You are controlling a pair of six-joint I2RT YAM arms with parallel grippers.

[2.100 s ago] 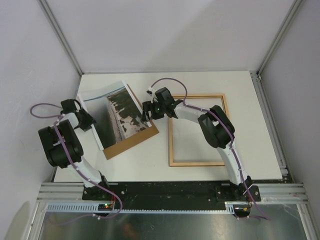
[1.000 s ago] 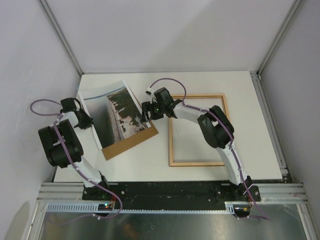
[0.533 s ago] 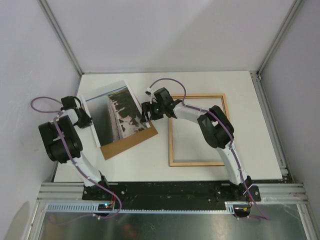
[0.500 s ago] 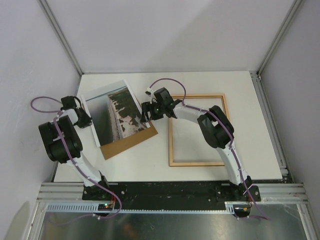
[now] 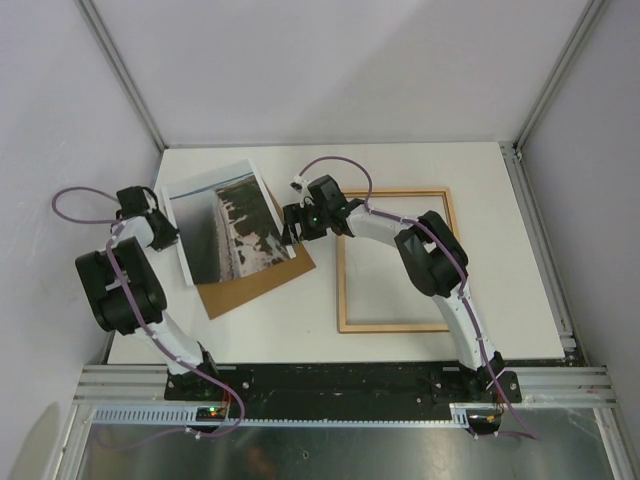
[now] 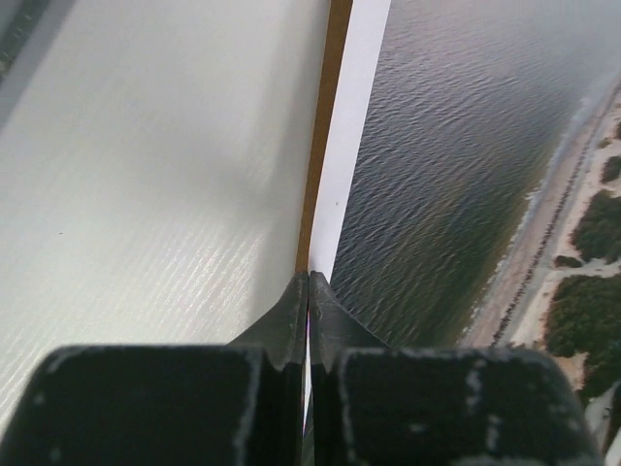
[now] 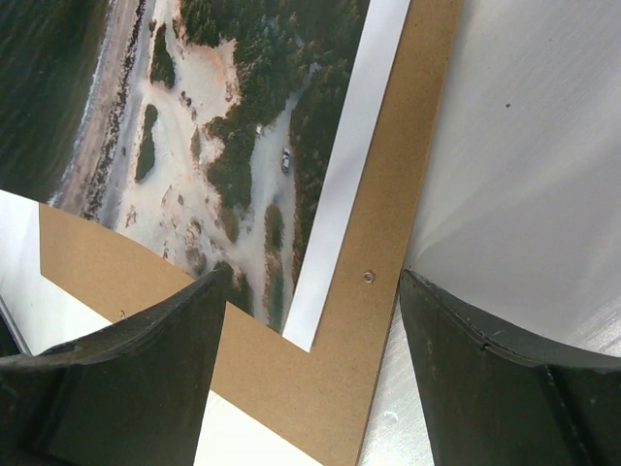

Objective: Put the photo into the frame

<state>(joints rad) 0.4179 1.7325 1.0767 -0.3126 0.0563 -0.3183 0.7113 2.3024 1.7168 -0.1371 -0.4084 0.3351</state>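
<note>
The photo [image 5: 222, 225], an aerial coastline print with a white border, lies askew on a brown backing board [image 5: 262, 281] at the left of the table. My left gripper [image 5: 168, 230] is shut on the photo's left border; in the left wrist view its closed tips [image 6: 309, 283] pinch the white edge of the photo [image 6: 456, 175]. My right gripper [image 5: 291, 229] hovers open over the photo's right edge. In the right wrist view the gripper [image 7: 310, 325] straddles the photo's corner [image 7: 233, 126] and the board [image 7: 388, 204]. The wooden frame [image 5: 343, 290] lies flat to the right, with nothing inside it.
White table [image 5: 400, 170] with walls on three sides and metal posts at the back corners. The left arm's elbow [image 5: 115, 290] stands near the table's left edge. The right arm [image 5: 430, 255] reaches across the frame. A black base rail [image 5: 340, 380] runs along the near edge.
My left gripper has shut on the photo's left border and drawn the photo leftward, baring more of the brown board at its near side. The right gripper has stayed open and in place.
</note>
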